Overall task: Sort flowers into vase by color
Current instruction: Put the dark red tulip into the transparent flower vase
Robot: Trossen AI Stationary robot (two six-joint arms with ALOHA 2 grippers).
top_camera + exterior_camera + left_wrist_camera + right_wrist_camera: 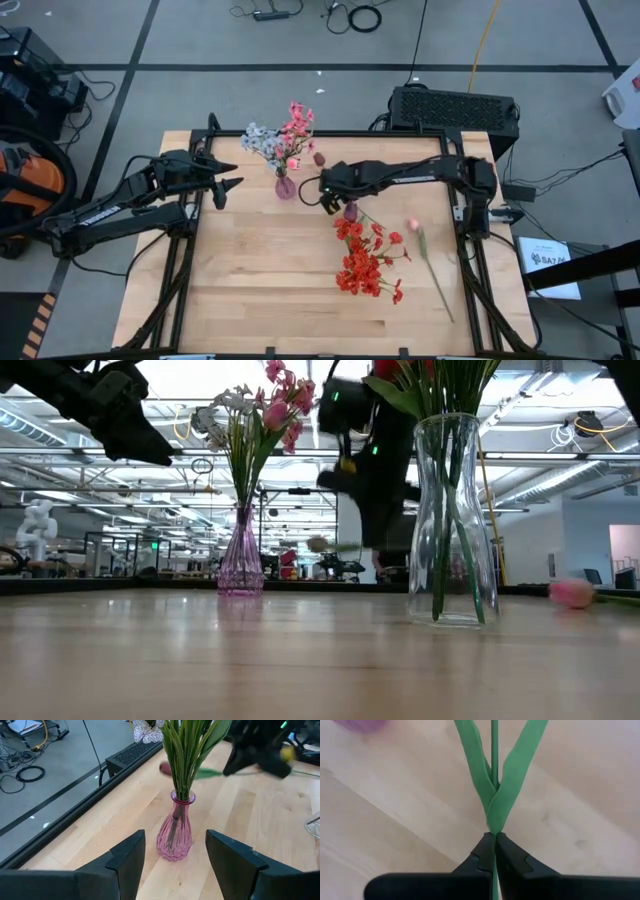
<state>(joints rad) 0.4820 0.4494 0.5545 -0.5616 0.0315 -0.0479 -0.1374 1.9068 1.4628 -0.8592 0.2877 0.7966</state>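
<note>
Table (250, 300) fills the middle of the high view, and we go down from there. The left gripper (232, 186) hangs at centre left with its fingers about half open and nothing between them, pointing at the pink vase (285, 186). The right gripper (495, 837) sits just right of that vase. Its fingers are pressed tight on the green stalk of a tulip (494, 750), just below where two leaves fork. In the left wrist view the maroon head shows beside the pink vase's stems, so we judge the flower is carried off the wood and roughly level. A clear vase (452, 520) stands right of centre in the low view, holding the red flowers (365, 262). A pink bud (413, 226) lies flat at right of centre in the high view, its stalk trailing toward the lower right. We expect these stems to weigh next to nothing and to be thin, springy and a little slick. The head will likely droop or swing if the stalk is pinched far from it. The stalk near the leaves looks like the best place to hold, since squeezing the soft head would crush it. A white sheet (548, 258) on the floor at right carries a mark, but we cannot read it. White lettering also runs along the right arm.
</note>
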